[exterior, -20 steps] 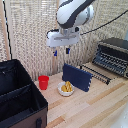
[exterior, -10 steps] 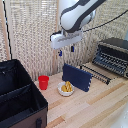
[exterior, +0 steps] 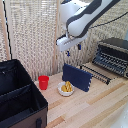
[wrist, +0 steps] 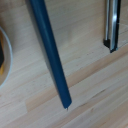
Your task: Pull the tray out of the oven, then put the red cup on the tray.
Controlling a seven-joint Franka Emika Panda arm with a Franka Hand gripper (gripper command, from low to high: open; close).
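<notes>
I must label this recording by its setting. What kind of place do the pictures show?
Probably a mock kitchen counter in a lab: a toaster oven stands on a light wooden table, with a red cup and a small white bowl, a robot arm above, and a reed screen behind.

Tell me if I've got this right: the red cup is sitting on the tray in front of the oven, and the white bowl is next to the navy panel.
Not quite. In the exterior view the red cup stands on the bare wooden table, beside the black case, far from the oven and its tray. The white bowl is indeed next to the navy panel.
</notes>
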